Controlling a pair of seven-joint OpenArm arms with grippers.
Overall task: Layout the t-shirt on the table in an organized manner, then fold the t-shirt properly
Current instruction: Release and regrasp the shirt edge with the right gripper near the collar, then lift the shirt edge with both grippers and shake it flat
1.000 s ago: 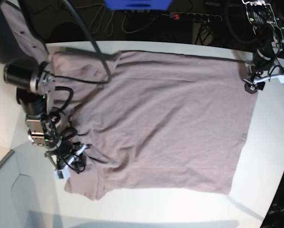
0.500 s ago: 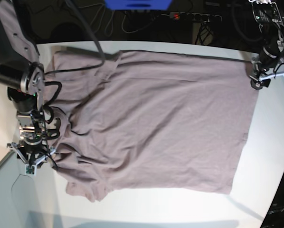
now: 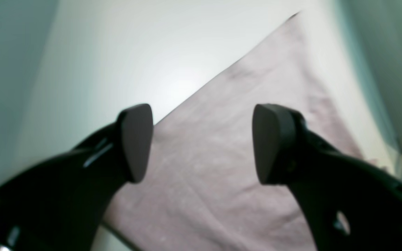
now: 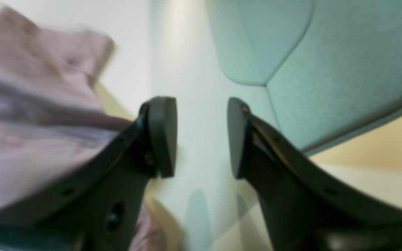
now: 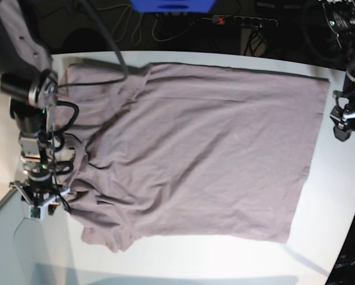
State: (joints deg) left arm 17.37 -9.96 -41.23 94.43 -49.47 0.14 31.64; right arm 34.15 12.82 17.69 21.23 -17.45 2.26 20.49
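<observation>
The mauve-grey t-shirt (image 5: 207,148) lies spread on the white table (image 5: 338,196), body fairly flat, with wrinkles and a bunched sleeve at its left end. My left gripper (image 5: 342,123) hangs just off the shirt's right edge, open and empty. In the left wrist view it (image 3: 202,143) is open over the shirt's corner (image 3: 222,174). My right gripper (image 5: 38,200) is at the shirt's left edge, beside the lower sleeve. In the right wrist view it (image 4: 201,136) is open and empty over bare table (image 4: 187,69), with the shirt (image 4: 30,104) to its left.
Beyond the table's far edge is a dark area with cables, a power strip (image 5: 237,21) and a blue object (image 5: 171,5). A grey-teal panel (image 5: 23,249) borders the table at the lower left; it also shows in the right wrist view (image 4: 326,69).
My left gripper has moved right and down off the cloth. My right gripper moved left off the lower sleeve, then held still.
</observation>
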